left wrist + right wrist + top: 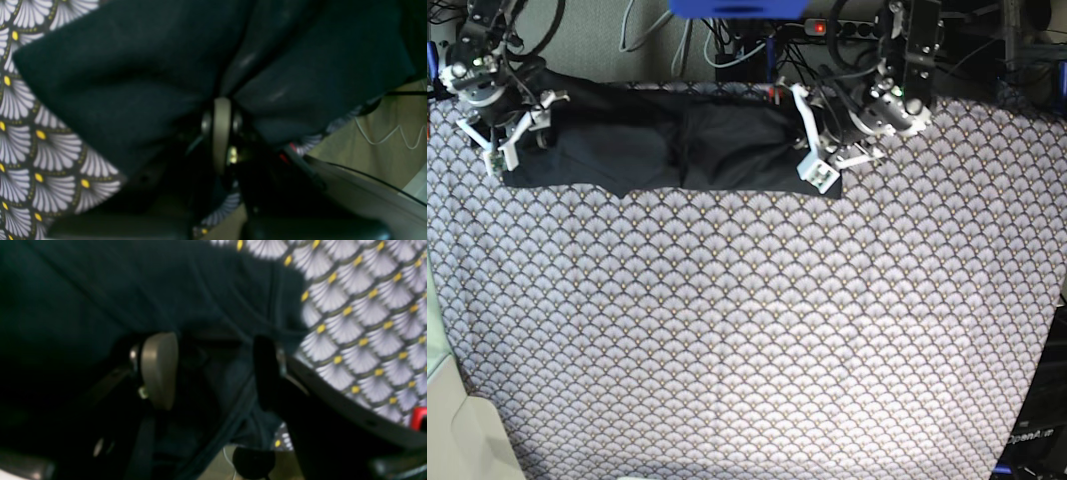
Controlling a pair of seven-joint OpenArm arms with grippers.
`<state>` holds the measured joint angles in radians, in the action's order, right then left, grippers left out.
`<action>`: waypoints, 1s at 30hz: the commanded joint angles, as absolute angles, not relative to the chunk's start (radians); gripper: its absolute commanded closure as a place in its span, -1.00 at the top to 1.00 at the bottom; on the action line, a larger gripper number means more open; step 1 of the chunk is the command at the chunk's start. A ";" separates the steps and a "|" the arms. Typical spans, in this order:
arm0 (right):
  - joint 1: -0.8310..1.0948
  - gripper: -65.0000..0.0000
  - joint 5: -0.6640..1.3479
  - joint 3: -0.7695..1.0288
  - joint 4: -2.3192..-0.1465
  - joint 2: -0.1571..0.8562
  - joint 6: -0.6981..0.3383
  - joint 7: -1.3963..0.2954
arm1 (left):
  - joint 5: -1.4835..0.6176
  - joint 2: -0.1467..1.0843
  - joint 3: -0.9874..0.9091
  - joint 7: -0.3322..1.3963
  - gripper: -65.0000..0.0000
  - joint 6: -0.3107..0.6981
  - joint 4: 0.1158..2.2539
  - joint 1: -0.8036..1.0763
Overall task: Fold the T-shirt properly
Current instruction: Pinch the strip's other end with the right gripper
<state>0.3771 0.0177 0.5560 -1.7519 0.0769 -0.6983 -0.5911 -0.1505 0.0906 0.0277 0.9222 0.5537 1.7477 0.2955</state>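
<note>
T-shirt (667, 150): black, folded into a long narrow band along the far edge of the table; stretched across from the right gripper (502, 150) on the left side of the base view to the left gripper (819, 170) on the right side of that view; near edge fairly straight, with a small dip close to the middle; a crease visible near the middle of the band.

Left gripper (222, 113): jaws pressed together on a bunch of the black cloth in the left wrist view; fabric spreading out from the pinch to both sides like two wings; grip on the end of the T-shirt (126, 83) nearest to this arm, in from the corner of the band.

Right gripper (213, 370): jaws wide apart in the right wrist view, one pale pad (159, 368) on one side and a dark finger on the other; folds of the T-shirt (133, 290) lying between and under them, not pinched; nothing held; gripper over the other end of the band.

Tablecloth (747, 340): fan pattern in grey and white with small yellow dots, covering the table; bare in front of the garment.

Behind the far edge: cables (727, 45) and dark equipment, partly hidden by the arms.
</note>
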 commanded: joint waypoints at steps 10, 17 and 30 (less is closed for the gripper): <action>0.369 0.15 0.097 0.651 -1.834 0.064 -0.698 -0.579 | -0.153 0.088 0.024 0.917 -0.98 0.553 1.756 0.291; 0.366 0.16 0.193 0.682 -1.833 0.094 -0.698 -0.677 | -0.153 0.088 0.024 0.917 -0.98 0.553 1.756 0.289; 0.331 0.16 0.467 0.682 -1.644 0.246 -0.698 -0.802 | -0.151 0.091 0.022 0.918 -0.98 0.553 1.761 0.292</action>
<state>0.3351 0.4519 0.6777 -1.6310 0.2329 -0.6983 -0.8215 -0.1505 0.0883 0.0219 0.9218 0.5537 1.7477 0.2958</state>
